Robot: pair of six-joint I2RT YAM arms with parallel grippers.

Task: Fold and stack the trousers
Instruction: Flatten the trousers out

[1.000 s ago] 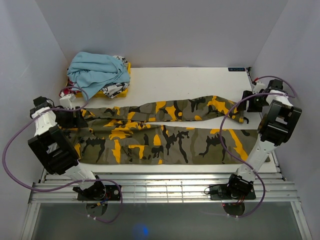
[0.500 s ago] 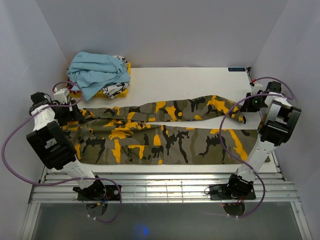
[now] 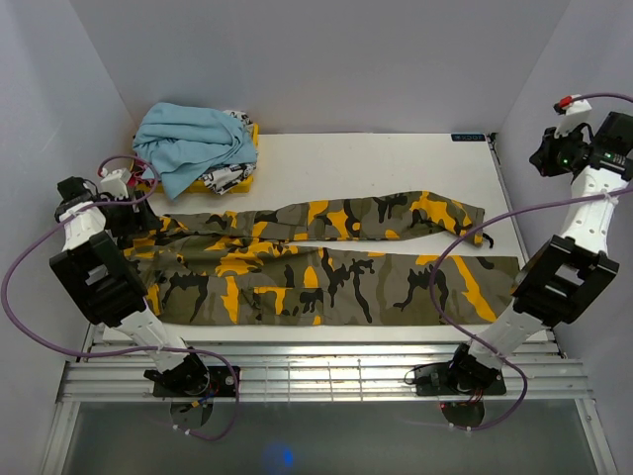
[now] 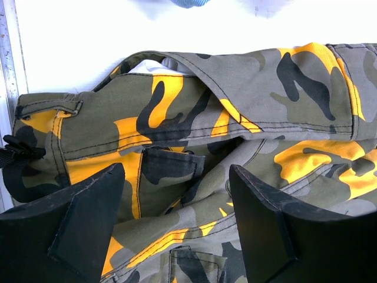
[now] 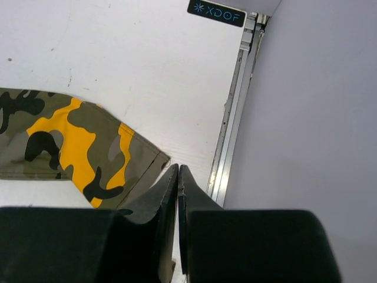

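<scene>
Across the worktop [image 3: 396,163] from 9 to 3 o'clock the trousers [image 3: 326,267] lie flat, unfolded, the left fingers [image 4: 94,206] spread apart over the waistband [image 4: 47,109] at 9, seemingly to pinch it, the right fingers [image 5: 156,200] pressed together and empty above the hem [image 5: 147,160] at 2.

The scene is being lit brightly and evenly from above. Faint shadows are being cast along the trousers [image 3: 326,282]; the table [image 4: 177,29] is being washed out white.
</scene>
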